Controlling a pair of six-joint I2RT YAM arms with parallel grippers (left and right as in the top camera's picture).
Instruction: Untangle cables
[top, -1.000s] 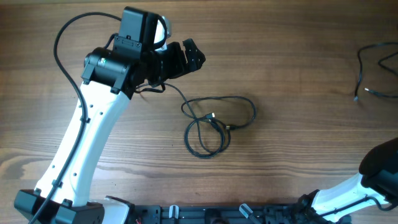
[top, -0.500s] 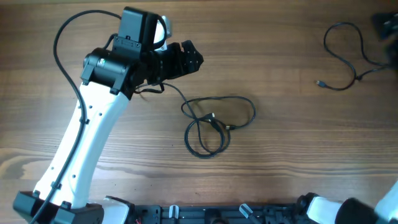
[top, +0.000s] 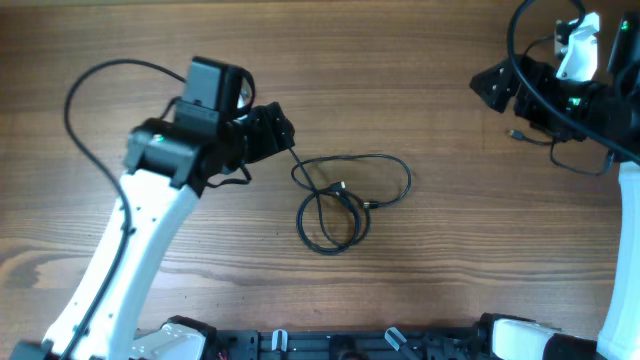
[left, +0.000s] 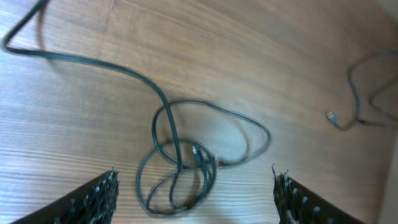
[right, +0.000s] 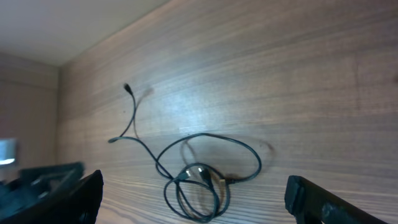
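One thin black cable (top: 340, 205) lies in tangled loops at the table's middle, with a strand running up-left toward my left gripper (top: 283, 128). That gripper is open and empty, just up-left of the loops. In the left wrist view the loops (left: 180, 168) lie between and beyond the open fingers (left: 194, 186). A second thin cable (top: 521, 134) lies at the far right, partly hidden under my right arm; it also shows in the left wrist view (left: 356, 102). My right gripper (top: 492, 85) is open and empty at the top right. The right wrist view shows the loops (right: 202, 168) beyond its open fingers (right: 194, 182).
The wooden table (top: 450, 270) fills the view. The thick black wire (top: 80, 90) of the left arm arcs over the left side. A black rail (top: 330, 345) with clips runs along the front edge.
My right arm has swung into view at the top right, over the second cable, which shifted left. My left arm has moved a little down and left. The central loops have not moved.
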